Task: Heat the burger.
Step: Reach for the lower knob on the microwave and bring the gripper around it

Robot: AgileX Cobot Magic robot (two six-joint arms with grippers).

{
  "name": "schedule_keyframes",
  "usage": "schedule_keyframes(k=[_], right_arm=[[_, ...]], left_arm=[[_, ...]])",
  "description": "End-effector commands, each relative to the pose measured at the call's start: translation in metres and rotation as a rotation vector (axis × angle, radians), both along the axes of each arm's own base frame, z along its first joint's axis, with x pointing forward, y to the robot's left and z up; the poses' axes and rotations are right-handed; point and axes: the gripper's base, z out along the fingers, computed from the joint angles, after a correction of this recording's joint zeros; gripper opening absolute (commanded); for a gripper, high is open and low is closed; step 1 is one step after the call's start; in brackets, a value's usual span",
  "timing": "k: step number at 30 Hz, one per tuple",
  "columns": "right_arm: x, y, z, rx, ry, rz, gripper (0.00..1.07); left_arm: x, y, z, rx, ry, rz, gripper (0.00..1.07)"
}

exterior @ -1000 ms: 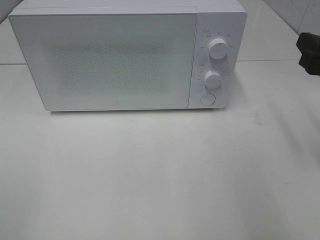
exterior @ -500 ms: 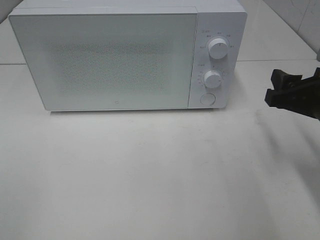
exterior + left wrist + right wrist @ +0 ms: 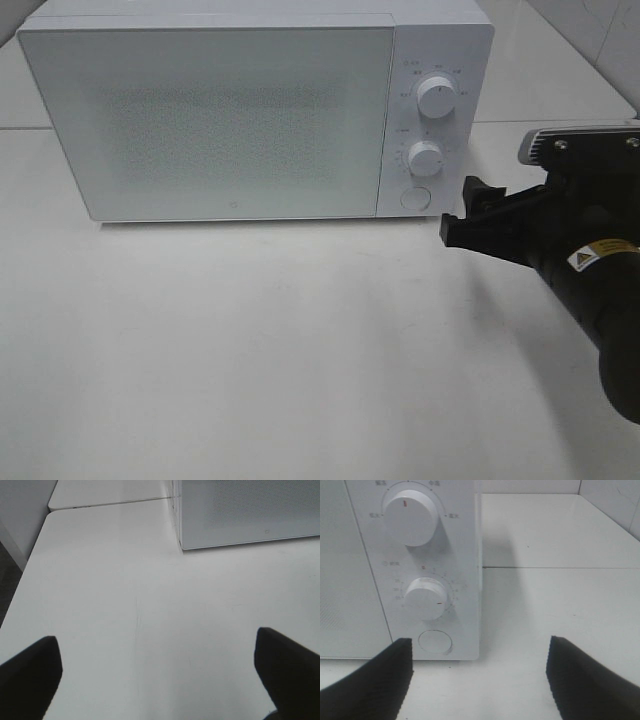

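The burger is out of view in every frame. A white microwave [image 3: 210, 120] stands at the back of the table with its door closed. My right gripper [image 3: 462, 215] is open and empty, just right of the microwave's lower front corner. In the right wrist view the right gripper [image 3: 480, 680] faces the control panel, with the round button [image 3: 435, 642] just past one fingertip. My left gripper [image 3: 157, 675] is open and empty over bare table, off the microwave's [image 3: 250, 515] left front corner. It does not show in the exterior high view.
The control panel carries an upper knob [image 3: 437, 97], a lower knob [image 3: 425, 158] and a round button [image 3: 413, 197]. The white table [image 3: 260, 340] stretches in front of the microwave. A tiled wall [image 3: 600, 40] rises at the back right.
My right arm has come in from the right edge, moving left and down to the microwave's control panel. The microwave has not moved.
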Motion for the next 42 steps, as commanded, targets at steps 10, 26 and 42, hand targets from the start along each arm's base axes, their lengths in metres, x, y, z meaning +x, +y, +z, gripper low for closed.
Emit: schedule_keyframes(k=[10,26,42], right_arm=[[0.012,0.032,0.017,-0.042,-0.169,-0.057,0.74],[0.038,0.057,0.007,-0.038,-0.17,-0.079,0.77],[0.077,0.051,-0.011,0.02,-0.152,-0.137,0.76]], left_arm=[[-0.002,0.0,0.0,-0.001,-0.024,0.004,0.98],[-0.002,0.0,0.0,-0.001,-0.024,0.004,0.98],[-0.002,0.0,0.0,-0.001,-0.024,0.004,0.98]])
